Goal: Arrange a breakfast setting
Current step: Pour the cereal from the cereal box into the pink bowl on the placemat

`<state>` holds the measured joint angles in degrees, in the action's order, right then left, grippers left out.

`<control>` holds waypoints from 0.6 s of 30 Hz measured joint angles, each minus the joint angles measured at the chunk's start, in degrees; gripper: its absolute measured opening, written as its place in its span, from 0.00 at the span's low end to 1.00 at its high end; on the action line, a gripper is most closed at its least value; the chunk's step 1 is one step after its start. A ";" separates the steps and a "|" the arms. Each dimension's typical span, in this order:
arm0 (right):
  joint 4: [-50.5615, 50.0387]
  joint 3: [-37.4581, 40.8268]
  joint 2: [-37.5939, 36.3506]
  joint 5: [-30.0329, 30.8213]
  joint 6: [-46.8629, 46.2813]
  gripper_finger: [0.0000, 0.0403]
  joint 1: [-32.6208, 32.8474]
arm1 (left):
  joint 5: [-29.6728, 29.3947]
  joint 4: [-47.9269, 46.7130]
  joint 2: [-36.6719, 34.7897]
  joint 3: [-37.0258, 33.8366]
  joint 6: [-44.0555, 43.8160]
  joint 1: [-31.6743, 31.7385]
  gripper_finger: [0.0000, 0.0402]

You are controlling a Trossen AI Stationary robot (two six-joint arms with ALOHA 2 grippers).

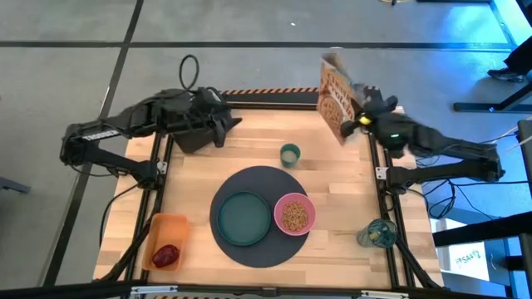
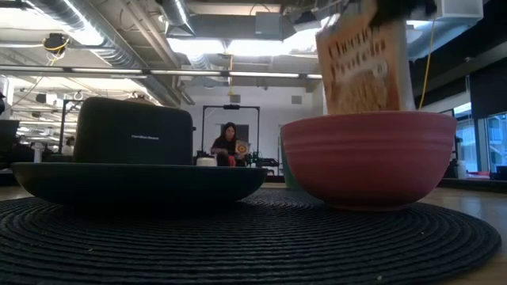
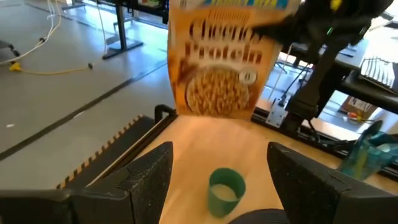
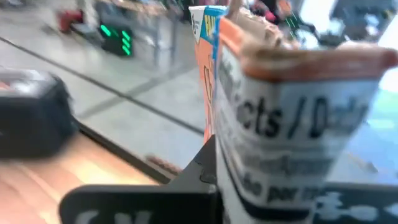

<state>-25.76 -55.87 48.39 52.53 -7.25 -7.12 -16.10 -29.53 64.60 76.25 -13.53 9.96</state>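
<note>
So the setting sits mid-table: dark grey round mat [image 1: 258, 216] with the teal plate [image 1: 243, 218] on it and the pink bowl [image 1: 294, 213] right beside the plate, at the mat's right edge. From above you can see the bowl already has cereal in it. The low view can't show that; there you only get the bowl's ribbed side and the plate's dark rim, both sitting on the woven mat.

The small green cup [image 1: 289, 154] stands off the mat, toward the far side of the table. The dark red fruit [image 1: 165, 255] lies in an orange tray [image 1: 155, 229] at the near left corner.

The right gripper [image 1: 362, 111] is clamped on a cereal box [image 1: 337, 98], held up in the air over the far right corner. The left wrist view and the low view are the ones where you can read the front: "Cheerios Protein". The right wrist view just gets the box's side panel close up.

The left gripper [image 3: 219, 171] hangs with fingers spread, holding nothing, by the black toaster [image 1: 189, 133] at far left.

A glass [image 1: 376, 235] with something blue in it stands on the near right edge.
</note>
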 joint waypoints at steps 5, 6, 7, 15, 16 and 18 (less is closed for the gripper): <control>3.19 11.18 -0.90 0.48 -4.36 0.00 -4.01 | -0.01 -1.14 0.81 0.00 -1.45 -0.01 0.64; 5.00 13.22 -1.14 0.54 -4.35 0.00 -4.37 | 0.10 -1.85 0.81 0.00 -1.55 -0.02 0.64; 6.01 15.31 -1.53 0.03 -4.34 0.00 -4.65 | 0.17 -2.35 0.78 0.00 -1.59 -0.02 0.64; 12.79 22.11 -1.95 -1.57 -7.36 0.00 -4.91 | 0.25 -6.74 0.77 0.00 -4.14 -0.70 0.64; 12.79 22.11 -1.95 -2.07 -7.31 0.00 -4.91 | 0.29 -7.19 0.77 0.00 -4.14 -0.89 0.64; 12.73 22.11 -1.95 -3.06 -7.27 0.00 -4.91 | 0.28 -7.93 0.77 0.00 -4.14 -1.36 0.64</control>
<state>-13.03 -33.76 46.44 49.48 -14.52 -12.03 -15.81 -37.47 65.36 76.25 -17.67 8.60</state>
